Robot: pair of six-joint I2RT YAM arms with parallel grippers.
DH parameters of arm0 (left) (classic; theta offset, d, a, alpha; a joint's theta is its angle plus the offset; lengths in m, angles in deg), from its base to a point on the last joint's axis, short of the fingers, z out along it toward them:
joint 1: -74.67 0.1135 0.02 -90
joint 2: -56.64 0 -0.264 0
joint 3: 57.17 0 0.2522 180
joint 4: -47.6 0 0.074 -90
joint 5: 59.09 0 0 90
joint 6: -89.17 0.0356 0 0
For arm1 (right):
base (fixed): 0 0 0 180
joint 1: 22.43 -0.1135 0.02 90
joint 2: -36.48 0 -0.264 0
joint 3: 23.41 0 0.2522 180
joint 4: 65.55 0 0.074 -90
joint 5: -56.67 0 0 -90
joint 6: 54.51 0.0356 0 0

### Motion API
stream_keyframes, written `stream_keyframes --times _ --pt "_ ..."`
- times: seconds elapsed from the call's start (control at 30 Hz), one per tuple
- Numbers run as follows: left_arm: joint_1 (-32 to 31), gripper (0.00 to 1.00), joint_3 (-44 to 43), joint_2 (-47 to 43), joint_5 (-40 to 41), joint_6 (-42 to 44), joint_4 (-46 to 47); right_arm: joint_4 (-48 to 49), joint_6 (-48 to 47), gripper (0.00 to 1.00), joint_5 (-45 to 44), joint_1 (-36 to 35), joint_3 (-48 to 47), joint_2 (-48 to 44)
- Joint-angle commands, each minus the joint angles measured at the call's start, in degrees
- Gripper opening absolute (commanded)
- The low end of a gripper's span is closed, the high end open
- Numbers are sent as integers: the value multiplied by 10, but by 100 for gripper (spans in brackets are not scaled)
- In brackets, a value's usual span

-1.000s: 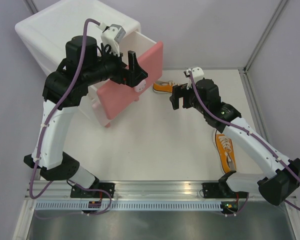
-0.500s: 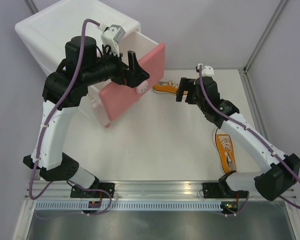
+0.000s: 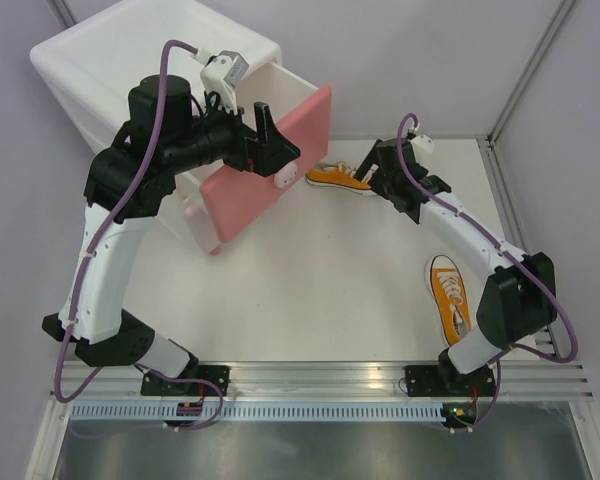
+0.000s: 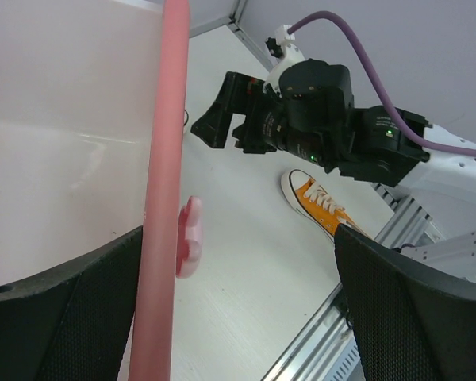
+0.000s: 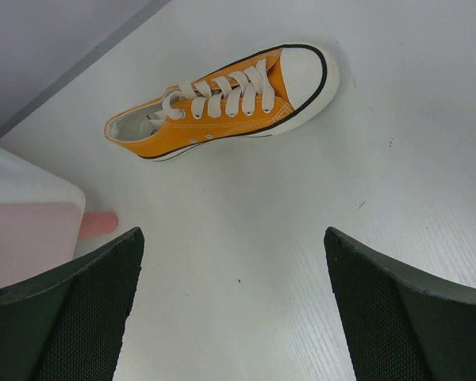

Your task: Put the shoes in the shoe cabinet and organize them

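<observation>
Hovering over one orange shoe near the far edge of the table, the right gripper has its fingers spread wide and nothing in them. The shoe lies on its sole just ahead of the fingertips, not between them, and close to the cabinet's pink foot. The second orange shoe sits well apart from it by the right edge of the table, next to the right arm's lower link. The cabinet stands in the far-left corner with its upper drawer sticking out, the pink front facing the middle of the table. The left gripper is up at the top edge of that front, released. In the wrist view the pink edge runs between the two fingers, right beside one of them and clear of the other, so no clamp on it. The bunny knob pokes out on the outer face just below. What's inside the drawer I can't make out from any view.
</observation>
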Motion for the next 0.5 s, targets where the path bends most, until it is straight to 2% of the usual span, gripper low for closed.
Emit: stream_keyframes --times 0.0,0.2,0.47 --pt "-2 99 -1 -4 -62 -30 30 39 52 98 5 9 -8 5" --pt "-3 99 -7 6 -160 -47 40 66 74 98 18 21 33 -12" --pt "-3 100 -26 16 -234 -36 48 91 96 98 32 43 69 -18"
